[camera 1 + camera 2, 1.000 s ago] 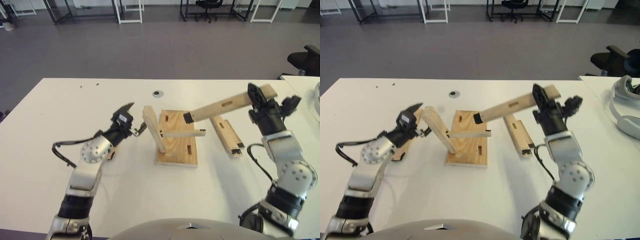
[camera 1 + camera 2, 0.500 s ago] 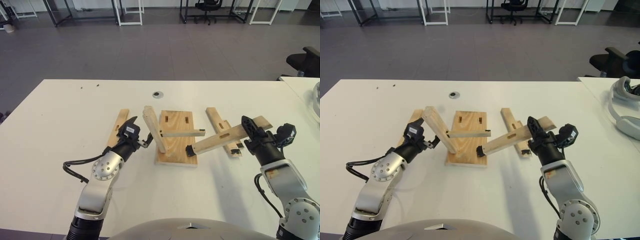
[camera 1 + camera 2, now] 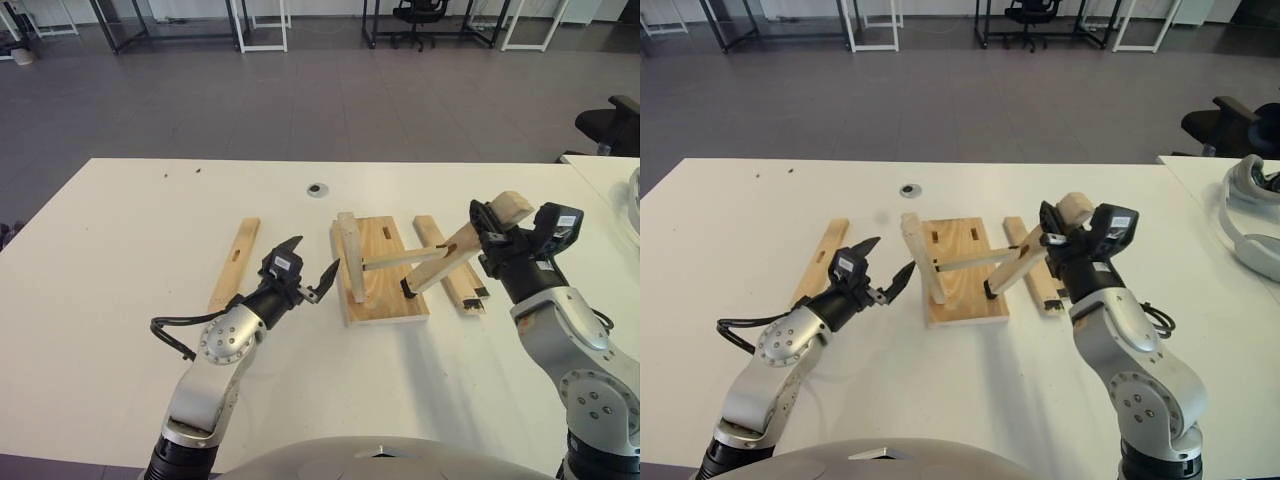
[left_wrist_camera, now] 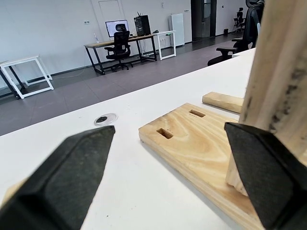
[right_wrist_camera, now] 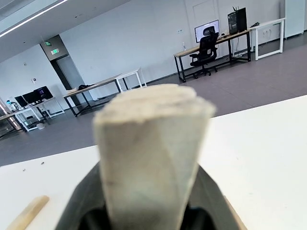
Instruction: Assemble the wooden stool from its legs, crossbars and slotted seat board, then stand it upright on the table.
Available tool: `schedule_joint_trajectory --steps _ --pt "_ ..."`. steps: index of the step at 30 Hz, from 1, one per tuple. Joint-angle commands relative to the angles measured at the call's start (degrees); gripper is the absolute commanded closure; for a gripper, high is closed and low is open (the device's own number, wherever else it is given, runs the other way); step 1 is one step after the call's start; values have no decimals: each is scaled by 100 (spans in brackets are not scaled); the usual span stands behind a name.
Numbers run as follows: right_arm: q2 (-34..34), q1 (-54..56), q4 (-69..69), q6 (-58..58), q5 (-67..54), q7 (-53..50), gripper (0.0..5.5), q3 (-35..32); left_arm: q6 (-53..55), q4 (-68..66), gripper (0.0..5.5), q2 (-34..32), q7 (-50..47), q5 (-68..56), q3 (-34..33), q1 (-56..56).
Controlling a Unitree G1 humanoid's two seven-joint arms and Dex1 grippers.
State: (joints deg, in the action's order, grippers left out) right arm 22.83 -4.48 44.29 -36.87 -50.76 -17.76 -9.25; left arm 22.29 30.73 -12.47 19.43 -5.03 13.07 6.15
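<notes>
My right pincer (image 3: 490, 235) is clamped shut on a tilted leg (image 3: 435, 270), gripping it near its upper end. In the right wrist view that leg (image 5: 152, 143) sits end-on between the dark fingers. Its lower end rests on the near right corner of the seat board (image 3: 380, 295). The board lies flat about midway between the tabletop's (image 3: 120, 250) left and right edges, its slots facing up.

An upright leg (image 3: 350, 258) stands on the side of the board toward the left edge. A crossbar (image 3: 395, 262) runs from it across the board to the tilted leg. I cannot tell whether the bar's far end is seated in that leg or only touches it.

A spare leg (image 3: 431, 233) lies flat just beside the board, toward the right edge, and passes under the leg I hold.

My left pincer (image 3: 317, 252) hovers low, just beside the upright leg on the side toward the left edge. It is spread wide and grips nothing. In the left wrist view its two black fingers (image 4: 72, 177) frame the board (image 4: 192, 139) and the foot of the upright leg (image 4: 278, 72).

Farther toward the left edge, a flat slat (image 3: 235, 262) lies by itself, apart from the board.

A small round grommet (image 3: 317, 188) sits near the far edge.
</notes>
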Motion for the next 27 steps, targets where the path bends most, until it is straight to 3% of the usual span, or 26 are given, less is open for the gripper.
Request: schedule_joint_trajectory --steps 1,6,10,14,24,27 --pt "127 -586 -294 -389 706 111 448 469 137 52 130 35 -2 -54 67 -133" --pt "318 -474 -293 -492 1218 385 443 837 220 68 130 83 7 -49 210 -222" --pt "560 -391 -192 -740 1245 1101 343 1368 391 88 130 114 -7 59 513 -242" --pt "459 -193 -71 -737 1235 1306 271 1392 538 73 130 272 -241 303 834 -365" --pt "414 -32 86 -719 1353 1951 267 1693 744 -141 130 759 -616 464 945 -969" --pt "528 -78 -47 -521 1542 2102 267 1372 718 -151 130 593 -630 419 710 -789"
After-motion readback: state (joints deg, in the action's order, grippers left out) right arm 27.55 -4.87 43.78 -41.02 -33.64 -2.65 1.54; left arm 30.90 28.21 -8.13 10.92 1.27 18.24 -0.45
